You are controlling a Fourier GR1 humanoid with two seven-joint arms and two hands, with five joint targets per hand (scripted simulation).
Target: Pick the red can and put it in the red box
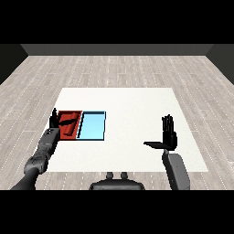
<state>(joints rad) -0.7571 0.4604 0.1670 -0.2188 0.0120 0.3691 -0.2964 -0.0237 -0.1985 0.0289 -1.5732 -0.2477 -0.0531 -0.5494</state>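
The red can [68, 130] lies on its side inside the red tray [76, 114], at the left of the table. My left hand [54, 121] is at the tray's left edge. Its fingers point up and its thumb reaches out over the tray just above the can, without curling round it. My right hand [170, 137] hovers over the right part of the table, far from both trays. Its fingers are straight and upright, its thumb sticks out to the left, and it holds nothing.
A light blue tray [93, 126] lies directly right of the red one, touching it. The white table [132, 105] stretches out behind and to the right of the trays. Grey wood flooring surrounds the table.
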